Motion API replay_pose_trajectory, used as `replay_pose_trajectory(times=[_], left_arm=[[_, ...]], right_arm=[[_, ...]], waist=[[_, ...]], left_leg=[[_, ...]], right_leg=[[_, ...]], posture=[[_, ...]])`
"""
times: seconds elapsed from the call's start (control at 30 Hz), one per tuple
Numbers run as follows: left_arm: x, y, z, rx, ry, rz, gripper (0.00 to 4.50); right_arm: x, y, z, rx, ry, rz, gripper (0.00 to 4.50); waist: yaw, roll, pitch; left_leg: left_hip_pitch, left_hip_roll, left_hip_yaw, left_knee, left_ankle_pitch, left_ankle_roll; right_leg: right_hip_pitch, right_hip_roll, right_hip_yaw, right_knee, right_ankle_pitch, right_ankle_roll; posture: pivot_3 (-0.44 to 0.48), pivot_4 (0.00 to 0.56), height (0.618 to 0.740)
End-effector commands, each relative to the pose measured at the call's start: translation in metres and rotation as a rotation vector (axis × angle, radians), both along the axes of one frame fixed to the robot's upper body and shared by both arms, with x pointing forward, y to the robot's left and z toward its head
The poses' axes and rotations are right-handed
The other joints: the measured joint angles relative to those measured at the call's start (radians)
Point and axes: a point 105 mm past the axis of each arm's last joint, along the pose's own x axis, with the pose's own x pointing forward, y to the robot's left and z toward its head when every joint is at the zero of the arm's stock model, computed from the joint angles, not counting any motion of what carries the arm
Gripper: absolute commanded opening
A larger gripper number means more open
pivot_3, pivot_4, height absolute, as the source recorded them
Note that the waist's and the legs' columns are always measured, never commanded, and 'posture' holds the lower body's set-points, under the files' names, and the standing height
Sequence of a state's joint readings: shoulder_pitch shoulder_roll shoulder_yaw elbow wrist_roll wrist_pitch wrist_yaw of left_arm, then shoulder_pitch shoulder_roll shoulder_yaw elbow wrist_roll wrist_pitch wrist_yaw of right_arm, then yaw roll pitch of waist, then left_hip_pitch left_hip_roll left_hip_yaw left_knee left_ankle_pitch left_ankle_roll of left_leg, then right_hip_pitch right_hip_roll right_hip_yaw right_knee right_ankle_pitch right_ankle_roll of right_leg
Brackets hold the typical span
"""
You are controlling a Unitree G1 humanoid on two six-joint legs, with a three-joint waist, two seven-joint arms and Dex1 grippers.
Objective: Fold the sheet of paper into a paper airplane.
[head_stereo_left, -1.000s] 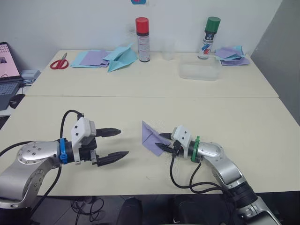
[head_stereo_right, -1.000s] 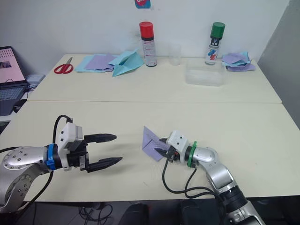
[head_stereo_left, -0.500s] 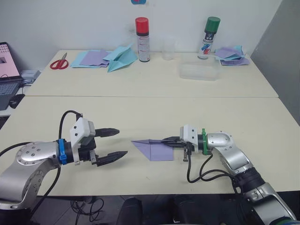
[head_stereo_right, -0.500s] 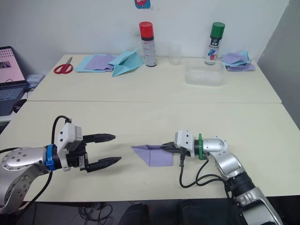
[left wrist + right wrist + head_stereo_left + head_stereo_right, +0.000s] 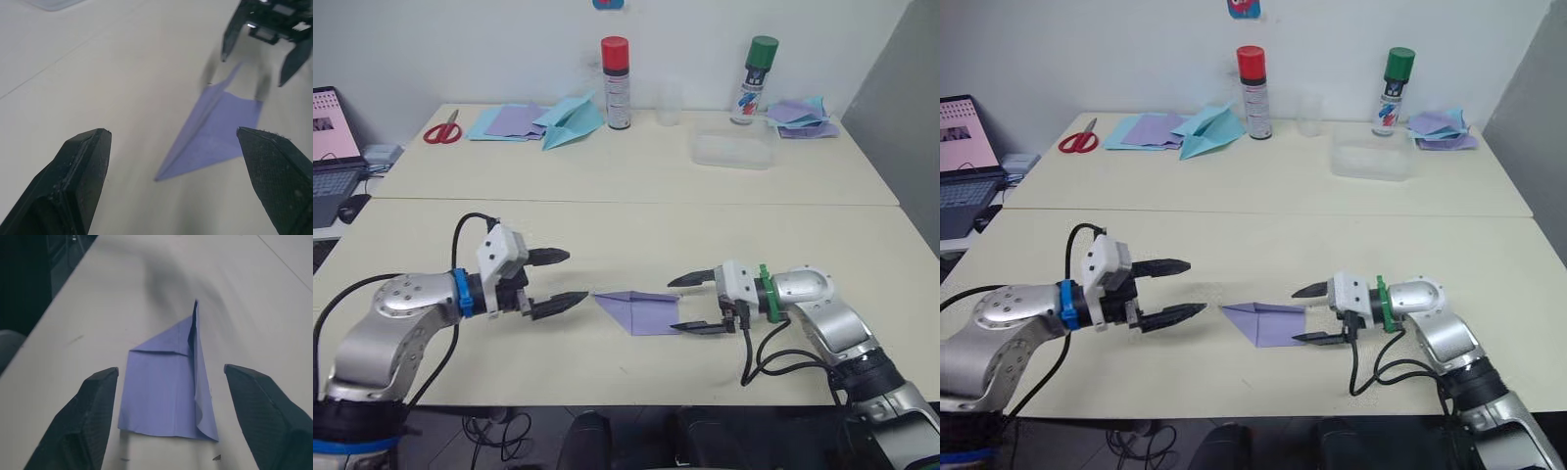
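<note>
**End effectors flank a half-folded purple sheet**

Left end effector [image 5: 558, 282] hovers low over the near desk [image 5: 607, 235] with its two black fingers spread wide and nothing between them, its tips pointing toward the folded paper just beyond. The sheet of paper [image 5: 641, 309], lavender-purple and partly folded into a pointed wedge, lies flat on the desk between the two arms, its sharp tip aimed at the left end effector and its squared end facing the right one. From the right wrist camera a raised flap stands up along one long edge of the sheet, with a diagonal fold meeting it near the point. The right end effector [image 5: 690, 304] sits at the squared end of the paper, fingers wide apart and holding nothing; the lower fingertip rests just beside the paper's edge, though whether it touches is hard to tell.

On the far desk, from left to right: red scissors [image 5: 440, 129], a spread of light-blue and purple sheets [image 5: 504, 121], a light-blue paper plane [image 5: 570, 117], a red-capped spray can [image 5: 616, 69], a clear plastic container [image 5: 733, 150], a green-capped spray can [image 5: 758, 67] and another pile of purple sheets [image 5: 803, 116]. A laptop [image 5: 333, 152] stands at the left edge.
</note>
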State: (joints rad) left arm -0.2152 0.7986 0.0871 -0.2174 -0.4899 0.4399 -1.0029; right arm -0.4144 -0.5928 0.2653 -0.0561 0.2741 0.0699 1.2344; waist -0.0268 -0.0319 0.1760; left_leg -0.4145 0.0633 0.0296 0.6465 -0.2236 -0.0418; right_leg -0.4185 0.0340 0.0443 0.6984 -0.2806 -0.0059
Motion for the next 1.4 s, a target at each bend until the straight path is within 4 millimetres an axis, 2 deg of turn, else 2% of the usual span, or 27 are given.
replay_pose_trajectory(times=[0.03,0.2,0.3,0.4,0.5,0.77,0.93,1.03,1.17,1.4], left_arm=[[0.021,-0.008,-0.003,0.033,-0.068,0.028,3.6],[0.025,-0.03,-0.023,0.062,-0.041,-0.048,2.03],[0.021,-0.038,-0.038,0.106,-0.004,-0.096,1.07],[0.019,-0.043,-0.052,0.152,0.021,-0.127,0.06],[0.022,-0.045,-0.061,0.177,0.03,-0.128,0.03],[0.012,-0.043,-0.085,0.24,0.093,-0.18,0.03],[0.01,-0.045,-0.093,0.234,0.091,-0.196,0.03],[0.006,-0.04,-0.099,0.241,0.107,-0.21,0.03],[0.003,-0.037,-0.103,0.229,0.125,-0.214,0.03],[0.006,-0.036,-0.101,0.22,0.122,-0.211,0.03]], right_arm=[[0.007,-0.002,0.031,0.067,-0.018,-0.076,3.5],[0.013,0.004,0.055,0.153,0.023,-0.178,3.5],[0.014,0.005,0.056,0.169,0.035,-0.222,3.5],[0.011,0.003,0.045,0.142,0.038,-0.252,3.5],[0.003,0.001,0.034,0.121,0.054,-0.259,3.5],[-0.011,-0.008,0.008,0.04,0.074,-0.261,3.5],[-0.023,-0.004,-0.014,-0.025,0.037,-0.198,3.5],[-0.021,-0.005,-0.022,-0.048,-0.023,-0.178,3.5],[-0.011,-0.005,-0.029,-0.071,-0.155,-0.162,3.5],[0.003,0.009,-0.03,-0.028,-0.257,-0.153,3.5]], waist=[[0.0,0.0,0.0],[-0.004,0.0,0.0],[-0.004,0.0,0.0],[-0.002,0.0,0.0],[-0.002,0.0,0.0],[-0.002,-0.001,-0.001],[-0.002,-0.001,-0.003],[-0.002,-0.001,-0.003],[-0.003,-0.002,-0.003],[-0.003,-0.002,-0.004]], left_leg=[[0.0,0.0,0.0,0.0,0.0,0.0],[0.0,0.0,0.001,0.0,0.0,0.0],[-0.001,0.0,0.0,-0.001,0.0,0.0],[-0.001,0.0,0.0,-0.001,0.0,0.0],[-0.001,-0.001,0.0,-0.001,0.0,0.0],[0.0,-0.001,0.0,0.0,0.0,0.0],[0.0,-0.001,0.0,0.0,0.0,0.0],[0.003,-0.001,0.0,0.0,0.0,0.0],[0.015,-0.001,0.002,-0.001,0.0,0.0],[0.015,0.0,0.002,-0.001,0.0,0.0]], right_leg=[[0.0,0.0,0.0,0.0,0.0,0.0],[0.0,0.0,0.001,0.0,0.0,0.0],[-0.001,0.0,0.0,0.0,0.0,0.0],[-0.001,0.0,0.0,0.0,0.0,0.0],[0.0,0.0,0.0,0.0,0.0,0.0],[0.0,0.001,0.0,0.0,0.0,0.001],[0.001,0.002,0.0,-0.001,0.0,0.001],[0.004,0.002,0.0,-0.001,0.0,0.001],[0.015,0.002,0.002,-0.002,-0.001,0.0],[0.014,0.003,0.002,-0.001,0.0,0.0]], posture=[[0.0,0.15,0.74],[0.0,0.15,0.74],[0.0,0.15,0.74],[0.0,0.15,0.74],[0.0,0.15,0.74],[0.0,0.15,0.74],[0.0,0.15,0.74],[0.0,0.15,0.74],[0.0,0.15,0.74],[0.0,0.15,0.74]])
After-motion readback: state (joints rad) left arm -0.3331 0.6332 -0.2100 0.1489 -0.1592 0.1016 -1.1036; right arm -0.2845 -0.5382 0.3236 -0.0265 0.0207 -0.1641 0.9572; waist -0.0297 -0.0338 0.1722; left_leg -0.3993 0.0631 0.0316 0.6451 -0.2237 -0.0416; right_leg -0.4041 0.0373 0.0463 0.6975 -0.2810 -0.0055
